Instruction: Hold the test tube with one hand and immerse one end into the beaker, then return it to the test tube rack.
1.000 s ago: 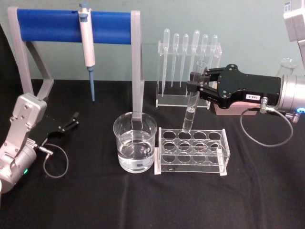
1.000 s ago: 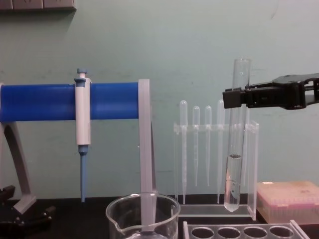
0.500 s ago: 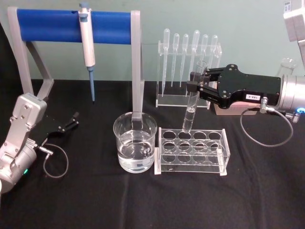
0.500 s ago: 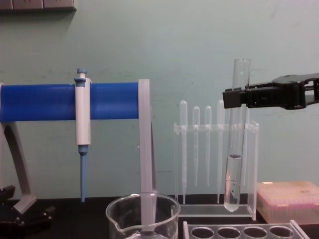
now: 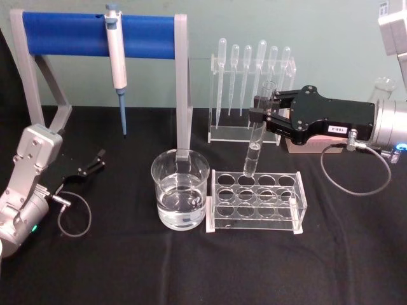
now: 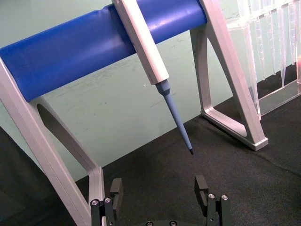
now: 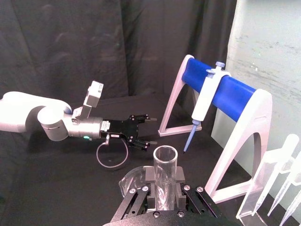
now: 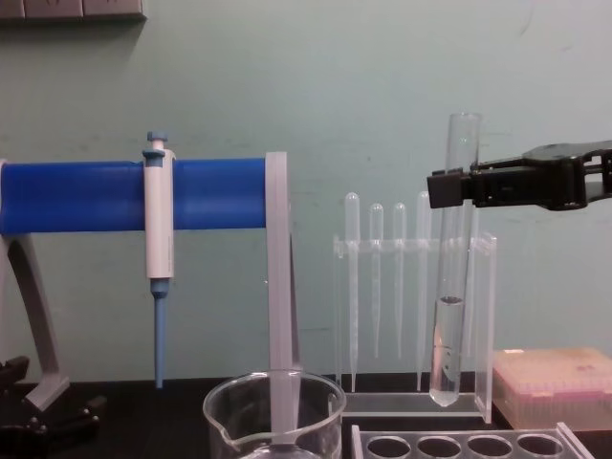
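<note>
Pinches the test tube (image 5: 253, 149) just below its rim between the fingers of the right hand (image 5: 261, 113), hiding that stretch of glass. Holds it near upright, tip over the rack (image 5: 257, 202) far row, right of the beaker (image 5: 180, 190). Black surface (image 5: 127, 267), green wall (image 5: 331, 38). Reaches in level from the right. Left hand (image 5: 96, 161) low at the left, fingers spread.

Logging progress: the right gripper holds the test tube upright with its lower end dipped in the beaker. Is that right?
Not quite. The right gripper holds the test tube upright, but its lower end hangs above the rack, beside the beaker, as the chest view shows.
</note>
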`<state>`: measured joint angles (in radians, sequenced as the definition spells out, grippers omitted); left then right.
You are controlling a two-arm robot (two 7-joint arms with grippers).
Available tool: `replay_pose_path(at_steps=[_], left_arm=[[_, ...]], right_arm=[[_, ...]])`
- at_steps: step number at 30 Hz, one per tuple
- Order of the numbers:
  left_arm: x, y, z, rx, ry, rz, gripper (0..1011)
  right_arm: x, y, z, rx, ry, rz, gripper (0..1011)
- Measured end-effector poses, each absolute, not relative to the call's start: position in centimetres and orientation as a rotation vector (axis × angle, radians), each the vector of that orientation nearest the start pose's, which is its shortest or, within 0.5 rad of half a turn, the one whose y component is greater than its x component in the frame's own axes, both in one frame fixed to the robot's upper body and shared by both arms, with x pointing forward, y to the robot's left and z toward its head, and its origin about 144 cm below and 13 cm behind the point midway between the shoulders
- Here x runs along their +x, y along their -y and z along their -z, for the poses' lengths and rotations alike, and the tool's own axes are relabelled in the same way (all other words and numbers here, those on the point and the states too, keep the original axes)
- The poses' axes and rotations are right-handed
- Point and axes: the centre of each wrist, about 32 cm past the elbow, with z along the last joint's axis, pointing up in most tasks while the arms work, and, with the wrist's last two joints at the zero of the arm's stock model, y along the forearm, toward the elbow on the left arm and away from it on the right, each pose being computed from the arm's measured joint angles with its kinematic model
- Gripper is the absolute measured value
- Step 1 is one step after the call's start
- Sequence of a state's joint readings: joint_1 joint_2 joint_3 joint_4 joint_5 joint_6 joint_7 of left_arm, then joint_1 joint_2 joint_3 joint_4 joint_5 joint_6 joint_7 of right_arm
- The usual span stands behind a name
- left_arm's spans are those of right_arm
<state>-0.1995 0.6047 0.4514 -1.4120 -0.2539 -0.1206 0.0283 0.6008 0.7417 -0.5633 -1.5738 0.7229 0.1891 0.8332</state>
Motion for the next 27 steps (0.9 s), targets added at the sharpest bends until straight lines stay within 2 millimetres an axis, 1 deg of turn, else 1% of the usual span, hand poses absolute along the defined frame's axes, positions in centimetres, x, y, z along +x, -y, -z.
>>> replay_pose_path(at_steps=[4,10,13,15,21,27], left_arm=[[48.9,-31.0,-114.0,0.304,0.285,-1.248,1000],[48.9,-31.0,-114.0,0.304,0.285,-1.248,1000],[48.9,-31.0,-114.0,0.304,0.285,-1.248,1000],[48.9,-31.0,-114.0,0.304,0.285,-1.248,1000],[48.9,-31.0,-114.0,0.304,0.285,-1.248,1000],[48.9,-31.0,-114.0,0.304,0.285,-1.248,1000]], right_arm=[[55.2,30.0,-131.8,-0.152,0.094,0.356,241],[55.6,30.1,-133.0,-0.121,0.125,0.348,241],[55.8,29.5,-133.8,-0.11,0.139,0.329,241],[55.9,29.1,-134.1,-0.104,0.146,0.319,241],[56.7,26.4,-135.1,-0.086,0.153,0.268,241],[57.2,24.5,-135.2,-0.083,0.145,0.236,241]])
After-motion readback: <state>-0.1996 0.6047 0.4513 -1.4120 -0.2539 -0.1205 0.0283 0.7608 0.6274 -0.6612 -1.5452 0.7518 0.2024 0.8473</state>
